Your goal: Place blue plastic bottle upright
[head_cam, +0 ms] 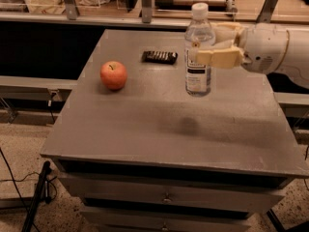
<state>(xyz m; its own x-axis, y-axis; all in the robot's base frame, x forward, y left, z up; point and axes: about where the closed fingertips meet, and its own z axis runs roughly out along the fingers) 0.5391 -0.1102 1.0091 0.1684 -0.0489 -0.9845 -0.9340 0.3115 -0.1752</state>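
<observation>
Grey flat-topped cabinet (169,129) – the broadest item, with metal-knobbed drawers (165,197) below its front edge; it carries the apple and the bar.

White, rounded robot arm (271,47) – enters from the right edge, over the far right part of the cabinet top.

Cream-coloured two-finger gripper (212,45) – at the end of the arm, reaching leftward and level with the upper half of the bottle, right against it. It is clamped on the bottle.

Clear, bluish plastic water bottle with a white screw cap and a white label in black print (198,76) – held upright above the cabinet top, right of centre and toward the back.

Round red-orange apple (114,75) – on the left part of the top, stem upward, well apart from the bottle.

Small dark rectangular bar (160,57) – lying flat near the back, between apple and bottle and farther back than both.
</observation>
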